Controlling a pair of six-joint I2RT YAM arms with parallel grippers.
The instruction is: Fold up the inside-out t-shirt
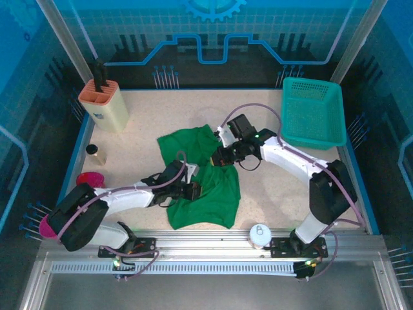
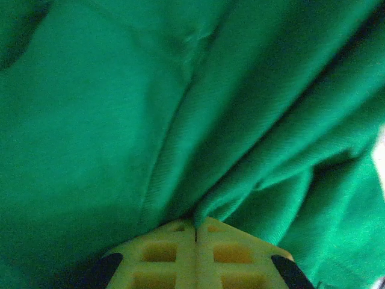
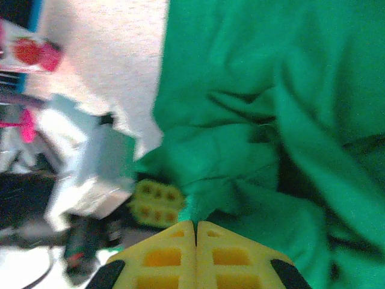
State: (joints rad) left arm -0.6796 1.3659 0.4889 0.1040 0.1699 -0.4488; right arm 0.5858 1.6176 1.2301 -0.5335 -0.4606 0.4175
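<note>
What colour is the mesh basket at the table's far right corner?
Teal. The basket shows best in the top external view.

- Your table (image 1: 168, 113) has a pale, speckled beige top inside a thin blue border (image 1: 82, 139).
- Behind it stands a translucent blue back wall (image 1: 129, 26) printed with a gear and circuit lines.
- Slanted silver posts (image 1: 64, 39) frame the sides.
- An aluminium rail (image 1: 213, 248) lines your near edge.
- The light is even and blue-tinted.
</note>
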